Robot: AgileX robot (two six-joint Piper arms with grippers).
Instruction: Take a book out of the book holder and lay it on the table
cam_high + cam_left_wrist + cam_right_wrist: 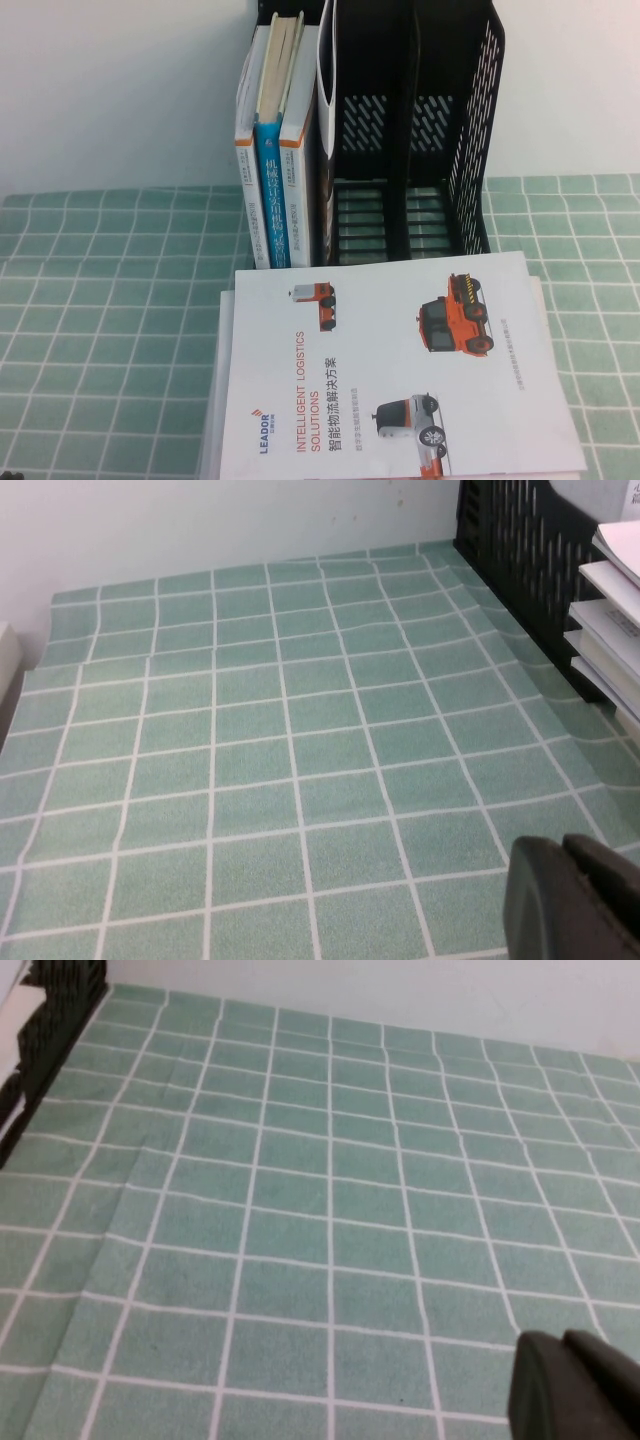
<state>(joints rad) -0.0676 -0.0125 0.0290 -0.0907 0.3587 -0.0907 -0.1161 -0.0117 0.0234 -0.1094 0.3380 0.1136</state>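
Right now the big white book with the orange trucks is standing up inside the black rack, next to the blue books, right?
Not quite. The book lies flat on the table in front of the book holder, as the high view shows. The blue books do stand in it. The left gripper and right gripper hang above bare table.

The book (400,370) lay white cover up on the table (110,320), just in front of the book holder (410,150). Along its near-left part ran orange lettering, turned sideways: "INTELLIGENT LOGISTICS SOLUTIONS". Beside that, toward the cover's left edge, stood the brand "LEADOR" under a small orange mark. A line of black Chinese characters ran next to the orange words, too small for me to read with certainty. In the left part of the book holder, the blue-spined book (275,190) carried white Chinese characters down its spine, also not clearly legible.
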